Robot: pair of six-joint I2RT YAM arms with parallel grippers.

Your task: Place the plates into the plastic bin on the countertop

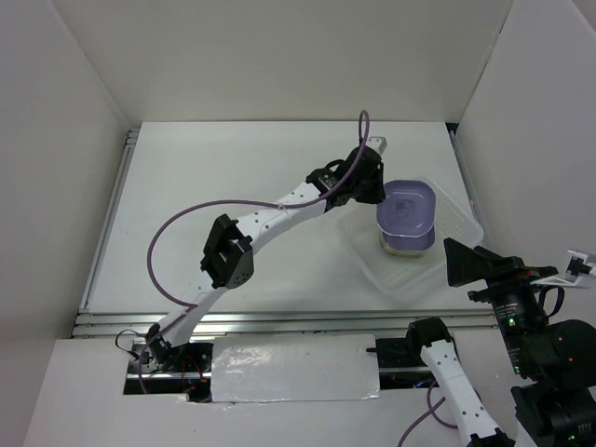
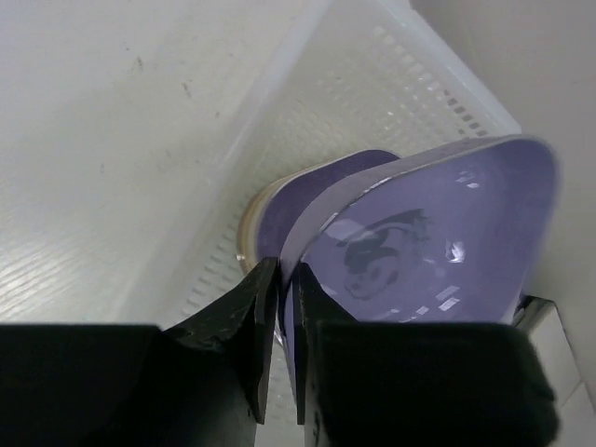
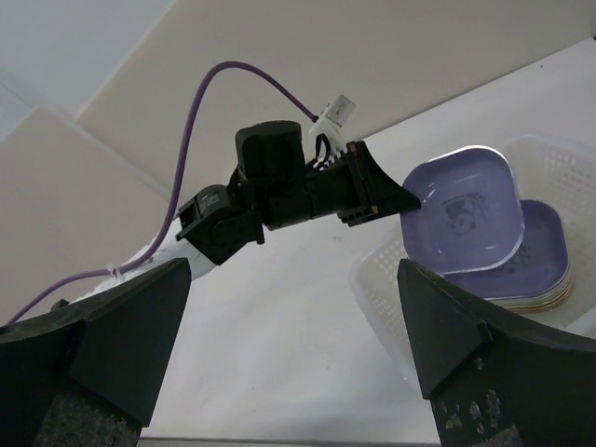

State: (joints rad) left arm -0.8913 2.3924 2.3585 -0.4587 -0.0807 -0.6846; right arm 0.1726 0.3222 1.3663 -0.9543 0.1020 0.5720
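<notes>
My left gripper (image 2: 287, 279) is shut on the rim of a purple plate (image 2: 438, 242) with a dark centre mark, holding it tilted. The gripper (image 1: 377, 191) reaches over the left edge of the plastic bin (image 1: 456, 219) at the right of the countertop (image 1: 233, 186). The held plate (image 1: 407, 207) hangs just above a stack of plates (image 1: 407, 244) in the bin; that stack (image 3: 540, 270) has a purple plate on top and cream and brown edges below. My right gripper (image 3: 293, 270) stands wide open and holds nothing, near the front right, looking at the bin (image 3: 372, 279).
Metal rails (image 1: 112, 214) run along the countertop's left and front edges. White walls close in the back and both sides. The left arm's purple cable (image 1: 177, 223) loops over the middle of the surface. The bin's perforated side wall (image 2: 391, 84) lies close to the right wall.
</notes>
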